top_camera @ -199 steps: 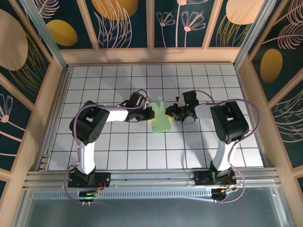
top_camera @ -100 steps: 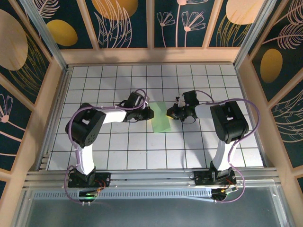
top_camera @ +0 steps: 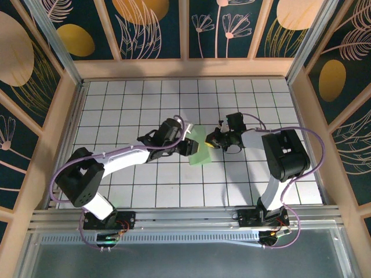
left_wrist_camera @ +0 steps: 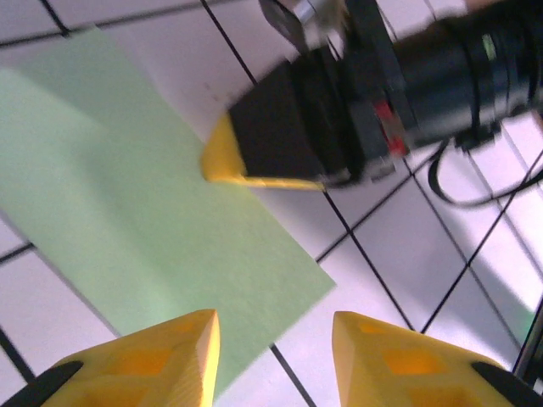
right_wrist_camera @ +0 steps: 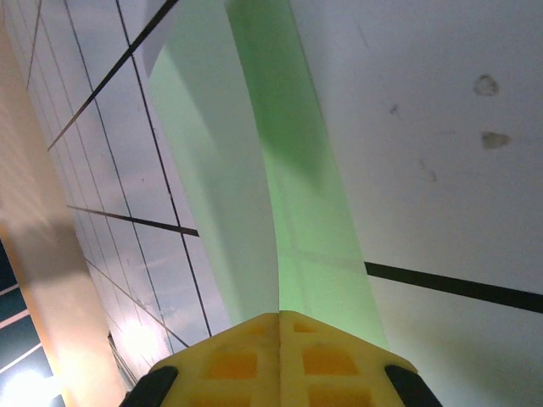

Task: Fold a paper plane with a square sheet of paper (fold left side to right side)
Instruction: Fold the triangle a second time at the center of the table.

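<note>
Pale-green paper (top_camera: 202,155); white, black-lined tiles (top_camera: 133,104)

We see a white grid-tiled tabletop (top_camera: 116,104); a wooden frame (top_camera: 185,68) borders it, dark floral panels (top_camera: 152,29) rise beyond it, aluminium rails (top_camera: 185,217) line its near edge.

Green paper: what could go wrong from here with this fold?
1. The right gripper pinches one edge of the green paper, which bows up in the right wrist view; a pull could tear it or skew the fold.
2. The left gripper hangs open over the paper's corner, apparently not pressing it, so the sheet might slide.
</note>
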`<move>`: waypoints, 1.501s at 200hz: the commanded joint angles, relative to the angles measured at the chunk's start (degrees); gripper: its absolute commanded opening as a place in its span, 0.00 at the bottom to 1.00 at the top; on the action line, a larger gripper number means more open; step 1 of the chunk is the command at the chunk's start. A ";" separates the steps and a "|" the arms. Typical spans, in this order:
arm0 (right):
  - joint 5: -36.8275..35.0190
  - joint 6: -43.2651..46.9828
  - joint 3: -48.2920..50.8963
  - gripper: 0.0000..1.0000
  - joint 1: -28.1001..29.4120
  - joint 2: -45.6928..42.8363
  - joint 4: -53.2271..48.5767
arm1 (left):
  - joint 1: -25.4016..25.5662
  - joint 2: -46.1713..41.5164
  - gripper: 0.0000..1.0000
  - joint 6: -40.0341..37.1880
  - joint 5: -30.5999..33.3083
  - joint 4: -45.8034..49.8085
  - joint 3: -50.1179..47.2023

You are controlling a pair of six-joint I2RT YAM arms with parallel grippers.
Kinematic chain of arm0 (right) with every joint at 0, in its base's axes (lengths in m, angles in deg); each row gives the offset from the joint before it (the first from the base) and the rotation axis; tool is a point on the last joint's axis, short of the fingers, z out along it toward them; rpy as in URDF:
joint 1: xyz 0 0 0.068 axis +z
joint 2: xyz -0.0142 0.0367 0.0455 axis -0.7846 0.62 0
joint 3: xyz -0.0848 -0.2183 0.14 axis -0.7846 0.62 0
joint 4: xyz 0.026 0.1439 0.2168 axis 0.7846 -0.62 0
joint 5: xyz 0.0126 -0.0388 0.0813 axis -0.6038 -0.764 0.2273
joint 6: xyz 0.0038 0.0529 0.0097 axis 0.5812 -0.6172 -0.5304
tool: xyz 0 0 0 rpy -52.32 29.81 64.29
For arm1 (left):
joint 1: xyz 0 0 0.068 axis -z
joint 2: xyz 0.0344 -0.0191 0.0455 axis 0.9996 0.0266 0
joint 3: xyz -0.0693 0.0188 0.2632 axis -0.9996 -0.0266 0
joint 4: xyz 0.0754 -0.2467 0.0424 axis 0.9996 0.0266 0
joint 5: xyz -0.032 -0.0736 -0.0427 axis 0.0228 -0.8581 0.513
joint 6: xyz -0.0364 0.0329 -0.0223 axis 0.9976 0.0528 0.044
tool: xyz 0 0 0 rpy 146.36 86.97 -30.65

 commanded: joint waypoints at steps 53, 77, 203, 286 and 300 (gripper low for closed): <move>-1.26 -2.39 0.57 0.00 1.10 -1.56 0.49 | 9.58 10.92 0.47 -7.56 14.73 11.17 10.90; -1.17 -2.30 0.51 0.00 1.19 -1.37 0.64 | 10.96 13.90 0.51 -8.58 18.10 12.86 13.57; -1.77 -1.93 1.02 0.00 1.38 -1.84 0.92 | 11.46 18.05 0.19 -10.13 21.51 13.82 17.87; -6.87 5.36 1.06 0.38 -0.59 -10.86 -3.51 | 6.62 13.62 0.00 -3.65 6.07 8.34 15.27; -8.01 7.14 1.80 0.41 -1.33 -13.10 -5.12 | 4.21 12.91 0.00 -0.81 -1.11 4.14 13.10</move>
